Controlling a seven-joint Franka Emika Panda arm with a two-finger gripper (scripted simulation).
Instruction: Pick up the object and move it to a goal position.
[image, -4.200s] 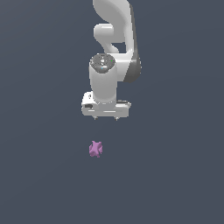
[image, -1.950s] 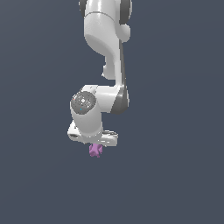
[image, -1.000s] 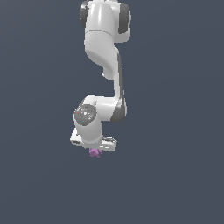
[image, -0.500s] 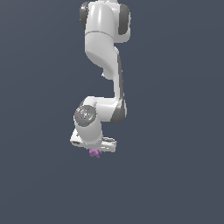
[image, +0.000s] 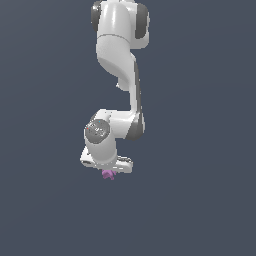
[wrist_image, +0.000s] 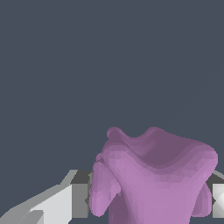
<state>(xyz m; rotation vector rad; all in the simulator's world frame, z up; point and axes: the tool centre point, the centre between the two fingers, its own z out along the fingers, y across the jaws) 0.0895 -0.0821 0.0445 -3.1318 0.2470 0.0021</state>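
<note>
The object (image: 108, 174) is a small purple-pink knobbly blob. In the exterior view it pokes out just below the white gripper (image: 108, 171), which sits right over it and hides most of it. In the wrist view the object (wrist_image: 151, 175) fills the space between the two fingers (wrist_image: 59, 203), which stand on either side of it and appear to touch it. The gripper is shut on the object. The white arm (image: 120, 60) reaches down from above.
A plain dark grey-blue surface (image: 200, 150) fills the rest of both views. No other objects, containers or edges show.
The arm came down from above the object onto it, then closed around it. Over the last second the gripper and the object have barely moved.
</note>
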